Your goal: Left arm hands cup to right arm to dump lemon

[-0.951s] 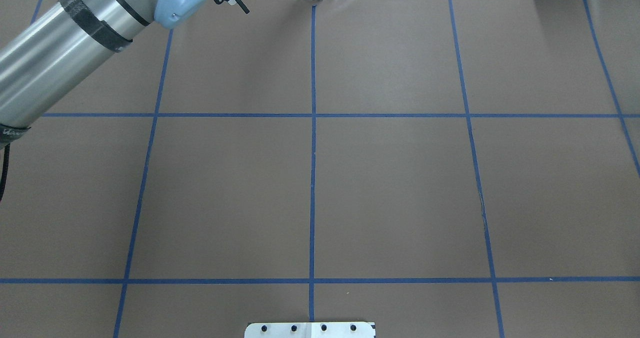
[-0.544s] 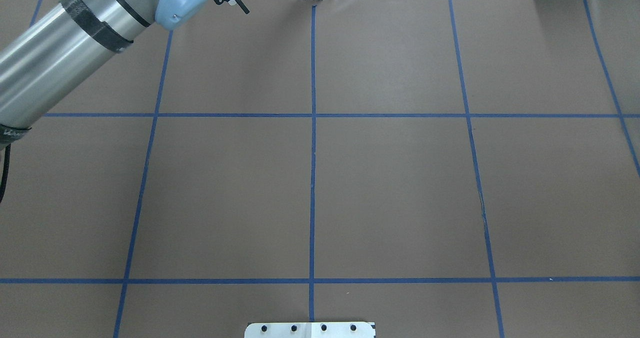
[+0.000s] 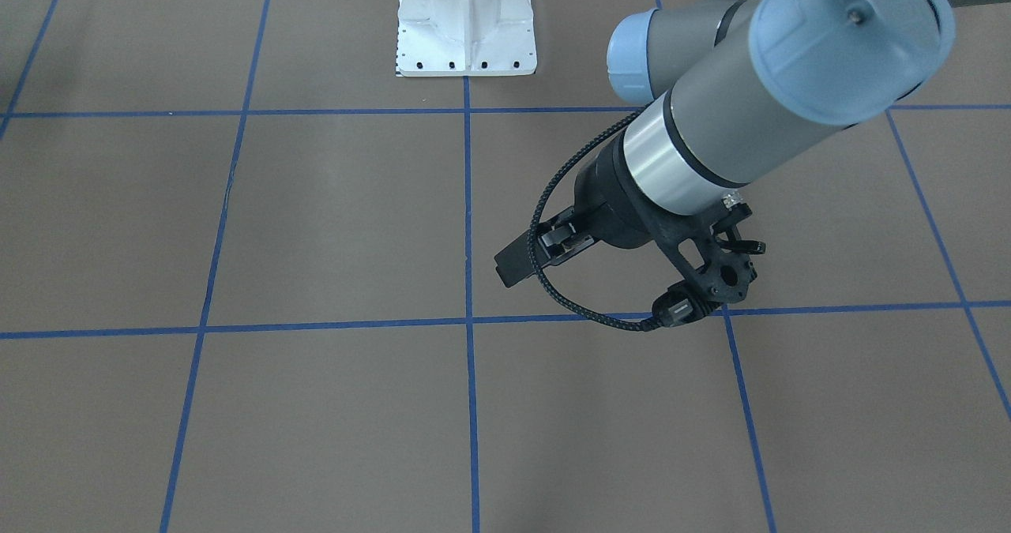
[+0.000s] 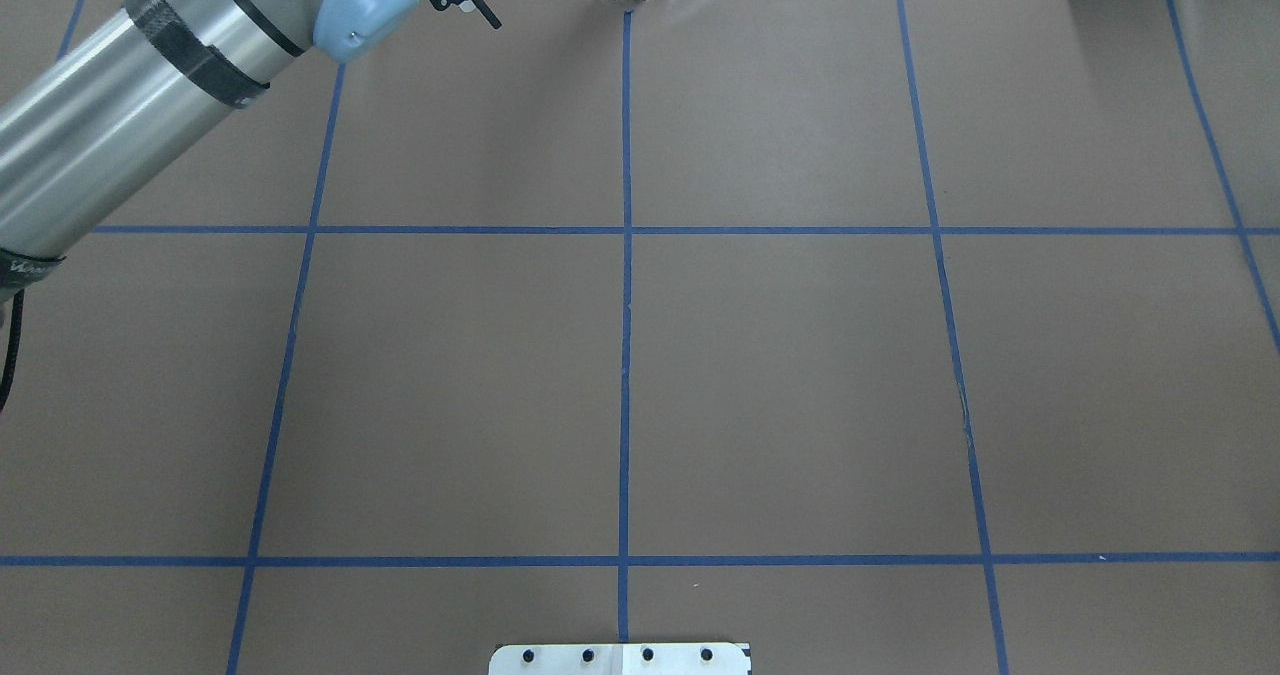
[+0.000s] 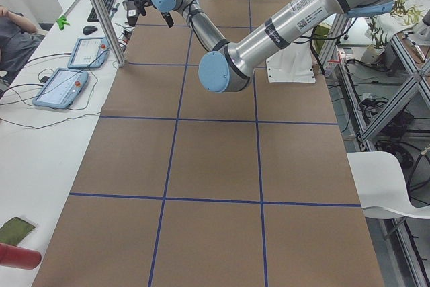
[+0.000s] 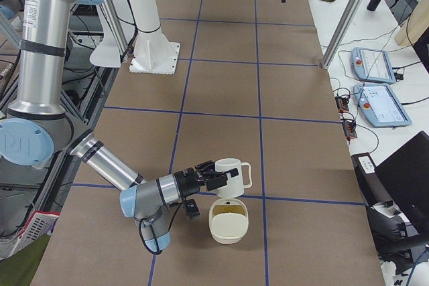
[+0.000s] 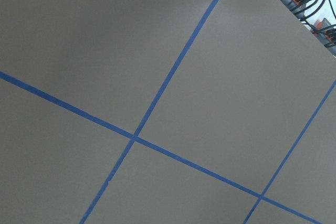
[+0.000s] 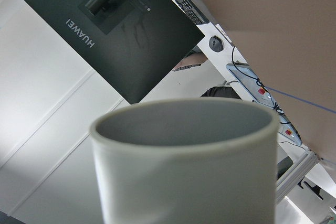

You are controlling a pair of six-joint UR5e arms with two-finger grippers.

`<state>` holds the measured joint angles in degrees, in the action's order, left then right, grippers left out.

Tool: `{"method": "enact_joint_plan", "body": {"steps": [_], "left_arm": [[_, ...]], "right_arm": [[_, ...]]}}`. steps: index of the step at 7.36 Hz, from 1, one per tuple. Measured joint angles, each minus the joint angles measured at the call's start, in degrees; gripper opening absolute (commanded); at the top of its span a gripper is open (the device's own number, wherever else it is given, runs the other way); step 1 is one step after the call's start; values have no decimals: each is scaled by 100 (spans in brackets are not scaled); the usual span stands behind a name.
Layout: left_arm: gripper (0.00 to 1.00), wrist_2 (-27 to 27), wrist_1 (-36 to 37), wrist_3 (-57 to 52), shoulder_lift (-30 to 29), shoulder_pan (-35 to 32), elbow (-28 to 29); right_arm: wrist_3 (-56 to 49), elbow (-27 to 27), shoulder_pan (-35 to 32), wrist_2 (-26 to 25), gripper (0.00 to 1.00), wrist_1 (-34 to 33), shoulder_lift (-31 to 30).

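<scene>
Tipping looks like the step in hand. The small white ceramic mug [image 6: 232, 173] sits at the black ROBOTIQ-marked right gripper [image 6: 221, 175], close by a cream squarish bowl [image 6: 228, 231]. How tightly it is gripped I cannot tell. Roll the wrist slowly and keep the mouth over the bowl. The lemon slice shows nowhere. The black left gripper [image 3: 523, 255] hangs far off, jaws spread, holding nothing.

The surface [image 4: 800, 375] is covered in matt brown paper; the cup [image 6: 231, 171] is seen as smooth, possibly glazed ceramic.
</scene>
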<state>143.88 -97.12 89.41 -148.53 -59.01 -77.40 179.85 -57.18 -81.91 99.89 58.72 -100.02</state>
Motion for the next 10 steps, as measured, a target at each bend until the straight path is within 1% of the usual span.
{"method": "enact_joint_plan", "body": {"steps": [2, 6, 8, 10], "left_arm": [[100, 0, 0, 0, 0, 3, 2], [100, -2, 0, 4, 3, 28, 16], [100, -3, 0, -30, 0, 30, 26], [100, -1, 0, -44, 0, 36, 25]], "right_arm": [[-97, -17, 2, 6, 5, 92, 16], [-1334, -72, 8, 55, 5, 138, 103], [-2264, -67, 9, 132, 5, 134, 112], [-3472, -49, 9, 410, 5, 130, 104]]}}
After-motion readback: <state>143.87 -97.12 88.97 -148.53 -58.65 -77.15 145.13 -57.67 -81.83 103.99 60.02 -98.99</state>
